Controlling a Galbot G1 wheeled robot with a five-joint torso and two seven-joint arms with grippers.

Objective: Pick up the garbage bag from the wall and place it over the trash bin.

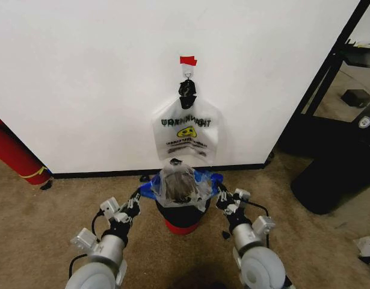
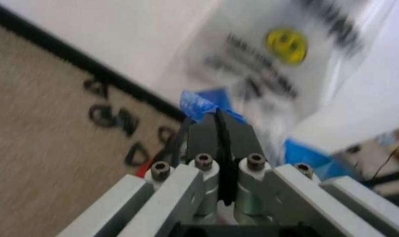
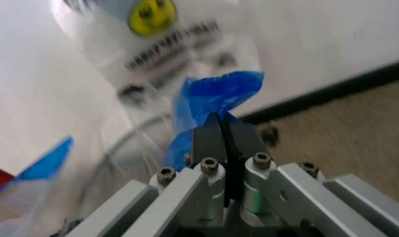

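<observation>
Gripping the blue tape patches on either side, both grippers look shut tight on the garbage bag (image 1: 183, 183) that sits at the mouth of the trash bin (image 1: 182, 215). The left gripper (image 1: 135, 203) is low beside the bin's left rim, and in its wrist view the dark pads (image 2: 206, 136) are pressed together with blue tape (image 2: 198, 104) poking out past their tips. The right gripper (image 1: 221, 197) mirrors it on the other side, its pads (image 3: 209, 140) closed on a bigger fold of blue tape (image 3: 216, 96). Between them the clear plastic is bunched over the bin's opening, with blue showing at both rim edges. My worry is the thin film: I'd guess that if the two arms pull apart unevenly or too hard, a handle could tear or slip from the pads, and the bag would slump into the bin rather than wrap the rim. The light bin on its red base could also tip or slide on the carpet (image 1: 52, 223) if one side drags. Behind, a second smiley bag (image 1: 186, 132) hangs from the hook (image 1: 188, 73) on the white wall (image 1: 82, 72), under a red tape piece (image 1: 188, 60), just above the bin; it seems close enough to snag.
</observation>
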